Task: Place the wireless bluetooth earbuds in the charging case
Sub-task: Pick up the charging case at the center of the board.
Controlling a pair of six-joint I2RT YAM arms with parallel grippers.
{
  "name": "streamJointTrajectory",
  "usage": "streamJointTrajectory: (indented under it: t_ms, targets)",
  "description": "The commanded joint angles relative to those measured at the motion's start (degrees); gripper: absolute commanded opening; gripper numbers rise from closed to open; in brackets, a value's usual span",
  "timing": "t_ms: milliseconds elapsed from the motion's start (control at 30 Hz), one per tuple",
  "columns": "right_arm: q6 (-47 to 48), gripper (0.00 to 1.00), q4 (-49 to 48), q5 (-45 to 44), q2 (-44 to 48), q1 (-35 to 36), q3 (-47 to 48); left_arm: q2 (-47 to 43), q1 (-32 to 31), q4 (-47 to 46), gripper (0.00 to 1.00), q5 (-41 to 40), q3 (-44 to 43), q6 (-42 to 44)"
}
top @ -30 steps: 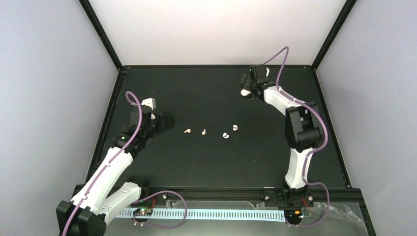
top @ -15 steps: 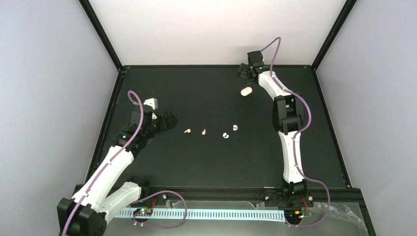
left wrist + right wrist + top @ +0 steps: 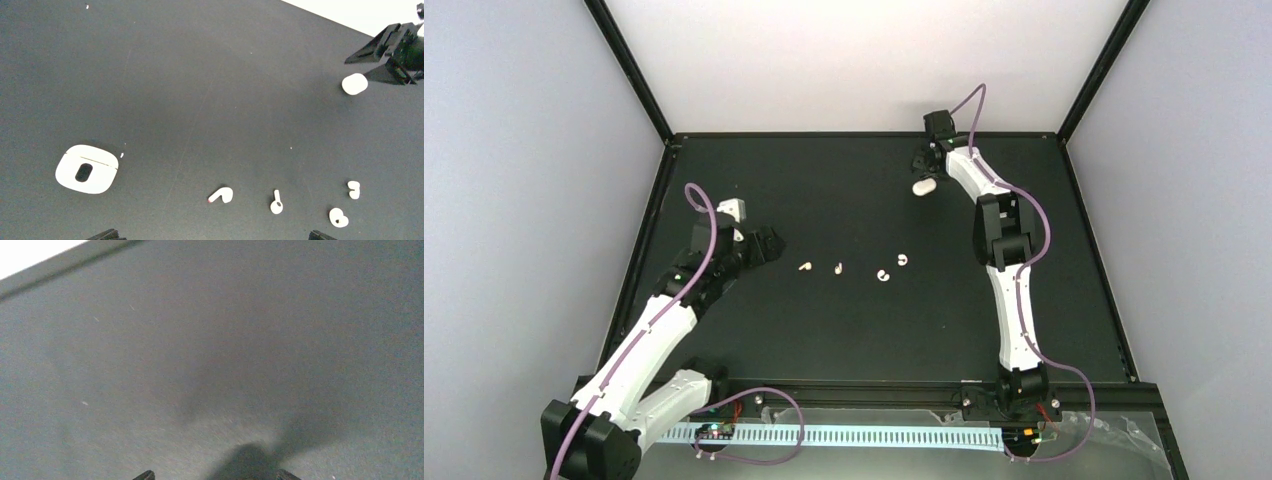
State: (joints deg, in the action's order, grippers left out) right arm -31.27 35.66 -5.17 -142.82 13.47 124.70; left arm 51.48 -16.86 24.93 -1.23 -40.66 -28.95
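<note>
Status: right gripper (image 3: 924,165) has jaws apart with nothing between them, only bare table (image 3: 210,340) in its wrist view. White capsule-shaped case (image 3: 923,186) lies just beside its tips, near side. Four earbuds (image 3: 838,268) sit in a row ahead of the left gripper (image 3: 762,245), jaws wide apart, empty. To do it well: centre over the case, straddle its short side, go low before closing; the rounded shell may squirt out. Also a flat white piece (image 3: 86,169) near the left gripper, possibly a second case. No readable writing anywhere.
</note>
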Motion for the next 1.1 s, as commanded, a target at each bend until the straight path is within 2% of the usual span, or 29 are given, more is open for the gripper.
streamJointTrajectory:
  t_ms: [0,433,600,1067]
  targets:
    - [1.00,0.62,-0.17,0.34,3.23,0.18,-6.39,0.48,0.51,-0.70,0.99,1.17,-0.35,0.21]
    - [3.64,0.58,-4.62,1.62,11.37,2.43,-19.22,-0.45,0.51,-0.06,0.99,3.27,-0.33,0.16]
    - [5.08,0.63,-5.39,0.43,13.68,3.66,-20.92,-0.84,0.51,-0.13,0.99,3.84,-0.31,0.24]
    - [6.71,0.65,4.68,-6.86,5.67,3.57,-8.37,-1.21,0.51,0.50,0.99,3.61,-0.22,0.48]
